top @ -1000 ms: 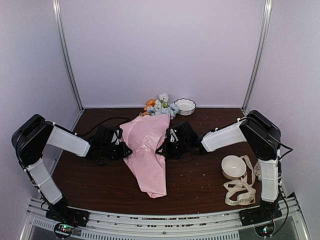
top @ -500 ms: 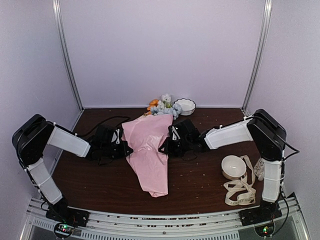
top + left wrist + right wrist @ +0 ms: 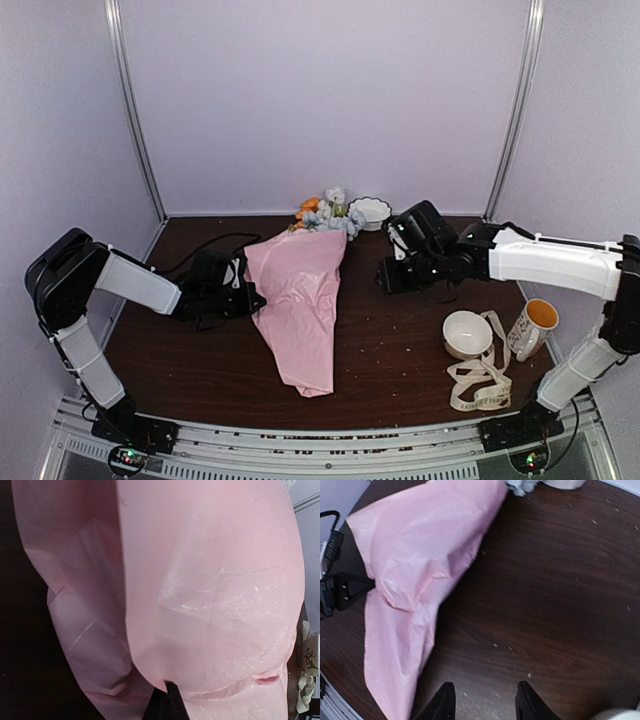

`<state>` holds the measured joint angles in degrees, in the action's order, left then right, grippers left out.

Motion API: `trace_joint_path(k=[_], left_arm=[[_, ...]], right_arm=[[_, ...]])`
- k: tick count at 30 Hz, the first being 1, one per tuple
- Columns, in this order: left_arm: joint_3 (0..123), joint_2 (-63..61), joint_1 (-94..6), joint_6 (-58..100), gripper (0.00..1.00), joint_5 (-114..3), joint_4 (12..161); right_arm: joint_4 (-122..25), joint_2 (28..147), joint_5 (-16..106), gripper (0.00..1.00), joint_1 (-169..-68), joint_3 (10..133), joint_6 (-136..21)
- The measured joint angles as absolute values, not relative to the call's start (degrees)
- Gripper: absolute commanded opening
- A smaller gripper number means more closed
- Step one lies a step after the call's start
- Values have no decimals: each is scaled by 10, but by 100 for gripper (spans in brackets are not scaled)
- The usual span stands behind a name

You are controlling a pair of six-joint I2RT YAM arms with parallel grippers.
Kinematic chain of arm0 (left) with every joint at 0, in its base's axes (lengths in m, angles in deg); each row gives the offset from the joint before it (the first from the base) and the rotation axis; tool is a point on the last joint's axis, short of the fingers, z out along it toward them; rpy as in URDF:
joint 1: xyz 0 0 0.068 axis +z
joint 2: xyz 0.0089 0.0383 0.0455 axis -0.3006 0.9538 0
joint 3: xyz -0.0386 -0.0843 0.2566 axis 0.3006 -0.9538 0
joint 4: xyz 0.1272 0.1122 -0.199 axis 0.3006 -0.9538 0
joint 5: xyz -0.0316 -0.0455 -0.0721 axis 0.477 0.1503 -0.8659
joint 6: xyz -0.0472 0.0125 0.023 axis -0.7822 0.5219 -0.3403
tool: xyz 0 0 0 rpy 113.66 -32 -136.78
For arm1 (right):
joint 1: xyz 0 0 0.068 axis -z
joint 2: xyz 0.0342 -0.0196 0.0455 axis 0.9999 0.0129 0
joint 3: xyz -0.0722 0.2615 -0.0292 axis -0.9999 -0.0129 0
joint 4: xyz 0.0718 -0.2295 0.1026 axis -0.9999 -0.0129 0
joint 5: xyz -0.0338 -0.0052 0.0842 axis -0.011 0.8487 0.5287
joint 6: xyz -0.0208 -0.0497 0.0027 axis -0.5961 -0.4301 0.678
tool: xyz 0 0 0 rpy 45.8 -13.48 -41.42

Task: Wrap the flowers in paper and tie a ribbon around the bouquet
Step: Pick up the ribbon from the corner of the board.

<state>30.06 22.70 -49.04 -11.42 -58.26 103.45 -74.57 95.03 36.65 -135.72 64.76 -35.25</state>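
Observation:
The pink paper [image 3: 300, 300] lies folded as a cone over the flowers [image 3: 325, 212], whose blue, white and orange blooms stick out at its far end. At the cone's left edge, my left gripper [image 3: 250, 298] is shut on the paper. The left wrist view is filled with paper [image 3: 200, 580], its edge pinched at the dark tips of the left gripper [image 3: 169, 692]. My right gripper [image 3: 385, 275] hangs apart to the right of the cone; in its own view the right gripper [image 3: 485, 700] is open over bare table, with the paper [image 3: 420, 555] to its left. The ribbon [image 3: 480, 385] lies loose at the front right.
A white bowl [image 3: 466, 333] sits on the ribbon's far end, with a white mug [image 3: 532, 325] with an orange inside just right of it. A second white bowl [image 3: 369, 210] stands at the back beside the blooms. Crumbs dot the dark wooden table [image 3: 400, 360].
The right gripper let go of the cone's right edge, opened and drew back to the right, uncovering the mug. The left gripper closed on the paper's left edge.

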Motion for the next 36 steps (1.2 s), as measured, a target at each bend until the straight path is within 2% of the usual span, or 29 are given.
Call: trace_joint_path(k=[6,13,23,31,33,36], left_arm=[[301,233,-490,-112,0,-583,1039],[305,246,-490,-108,0,-588,1041],[314,252,-490,-104,0,-589,1032],[322,252,-490,-101,0,-589,1019],[322,252,-490,-99,0,-589,1019],[322,252,-490,-98,0,-589,1018]], right_arm=[[-895,843,281,35,-1408,504,-313],[-951,794,281,36,-1423,346,-244],[-911,783,282,44,-1421,302,-193],[-904,796,287,44,-1412,304,-187],[-901,812,299,42,-1412,306,-187],[-895,826,311,29,-1412,315,-186]])
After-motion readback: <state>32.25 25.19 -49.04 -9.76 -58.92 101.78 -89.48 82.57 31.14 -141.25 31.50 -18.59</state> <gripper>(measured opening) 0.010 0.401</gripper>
